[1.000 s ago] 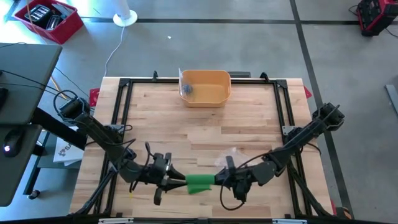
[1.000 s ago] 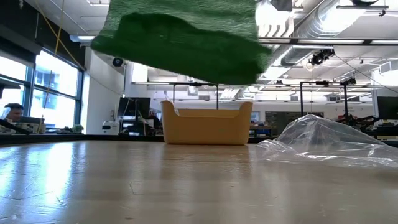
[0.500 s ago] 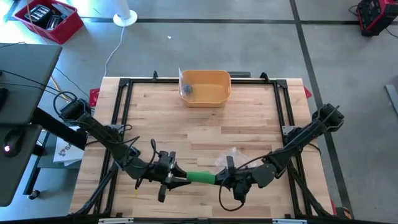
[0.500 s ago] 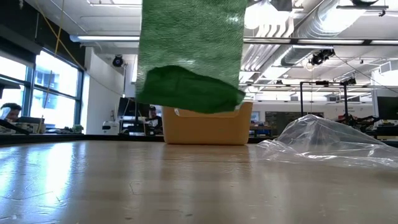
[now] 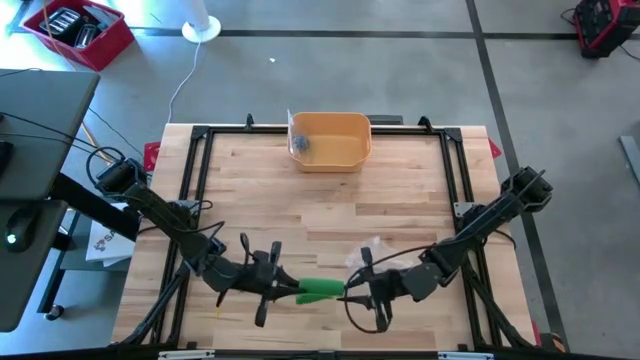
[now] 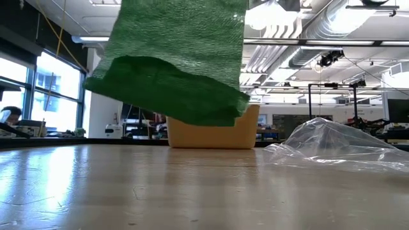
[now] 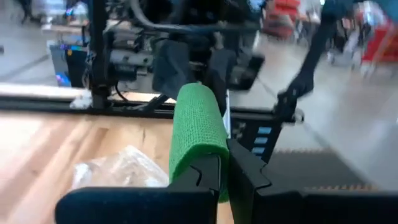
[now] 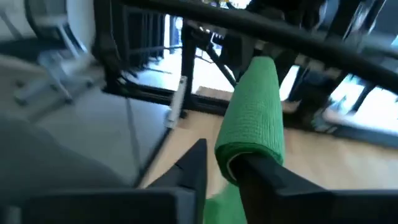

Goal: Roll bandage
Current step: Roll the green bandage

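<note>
Your bandage (image 5: pixel 318 290) is a bright green, woven-textured strip, partly rolled, hanging above the desk's (image 5: pixel 330 205) near edge between both grippers. Left gripper's (image 5: pixel 283 288) fingers are clenched on it; right gripper's (image 5: pixel 350 291) fingers straddle its other end, their grip unclear. No writing shows.

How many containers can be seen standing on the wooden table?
1. A yellow bin stands at the far edge of the table, near its middle, well away from both arms. No other container shows on the table; something small lies inside the bin.
</note>
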You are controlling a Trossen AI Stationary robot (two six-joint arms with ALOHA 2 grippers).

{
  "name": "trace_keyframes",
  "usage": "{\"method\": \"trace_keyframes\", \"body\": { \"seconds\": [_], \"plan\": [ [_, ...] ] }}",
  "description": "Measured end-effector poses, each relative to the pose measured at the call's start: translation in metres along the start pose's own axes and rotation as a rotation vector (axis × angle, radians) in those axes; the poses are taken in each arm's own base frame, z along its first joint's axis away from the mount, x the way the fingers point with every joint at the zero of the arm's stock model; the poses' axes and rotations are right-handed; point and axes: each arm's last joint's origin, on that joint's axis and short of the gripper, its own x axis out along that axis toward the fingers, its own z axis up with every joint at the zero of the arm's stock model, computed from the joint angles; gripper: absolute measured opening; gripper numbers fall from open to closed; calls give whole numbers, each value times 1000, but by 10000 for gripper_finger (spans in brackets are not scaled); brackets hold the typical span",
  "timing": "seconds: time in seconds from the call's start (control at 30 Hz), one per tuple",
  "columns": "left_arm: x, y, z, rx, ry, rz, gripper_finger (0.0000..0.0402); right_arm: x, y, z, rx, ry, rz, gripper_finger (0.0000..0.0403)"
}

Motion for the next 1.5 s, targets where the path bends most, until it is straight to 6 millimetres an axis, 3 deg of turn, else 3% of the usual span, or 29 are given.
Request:
{"method": "trace_keyframes", "body": {
  "seconds": [0.17,0.3,0.4,0.5,0.63,0.77,0.87,1.07,1.3,1.43,1.5],
  "plan": [
    [0,0,-3,235,37,-16,7,3,-6,-1,300,3,-13,116],
    [-3,-4,-8,485,56,-6,7,7,-16,0,510,-8,-40,127],
    [-4,-10,-14,681,71,5,7,9,-20,0,551,-14,-50,128],
    [-3,-13,-19,772,86,-2,7,9,-22,0,538,-14,-50,123],
    [-3,-15,-21,716,86,10,8,9,-22,0,479,-17,-61,83],
    [-4,-14,-19,489,70,97,28,9,-24,2,427,-40,-72,15],
    [-6,-13,-17,301,62,109,59,9,-22,4,374,-57,-75,14],
    [-7,-13,-9,-11,18,71,124,6,-14,5,104,-60,-73,7],
    [-5,-15,6,-243,-59,-160,161,8,10,-2,-517,-70,-37,13],
    [-3,-12,7,-316,-60,-171,165,9,19,-10,-920,-37,-46,13],
    [-1,-9,6,-327,-51,-157,165,7,20,-10,-1033,-10,-85,13]
  ]
}}
